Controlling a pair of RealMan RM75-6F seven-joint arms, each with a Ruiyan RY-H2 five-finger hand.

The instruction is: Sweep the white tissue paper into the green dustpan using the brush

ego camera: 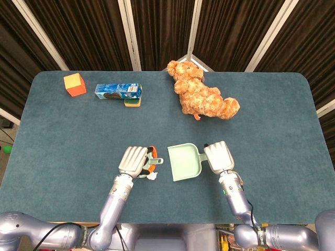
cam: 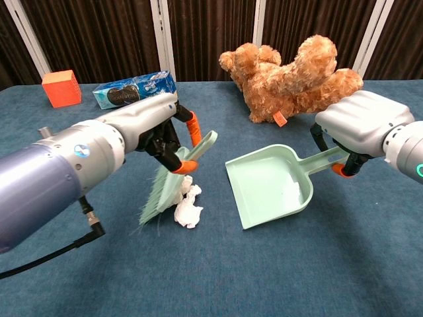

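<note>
Smooth plastic dustpan, crumpled white tissue paper, matt felt-like table, furry plush bear.

Crumpled white tissue lying on table, green brush back touching it; green dustpan sitting just right, tilted.

The silvery-grey, smooth-shelled left hand has dark mechanical fingers tipped with orange pads, and its thick metallic blue-grey forearm carries a small round blue-and-white mark, with a black cable trailing beneath it. The matching silver right hand (boxier across its back in the chest view) has the same black fingers with an orange tip, and its slim grey forearm shows a small green light near the wrist.
</note>
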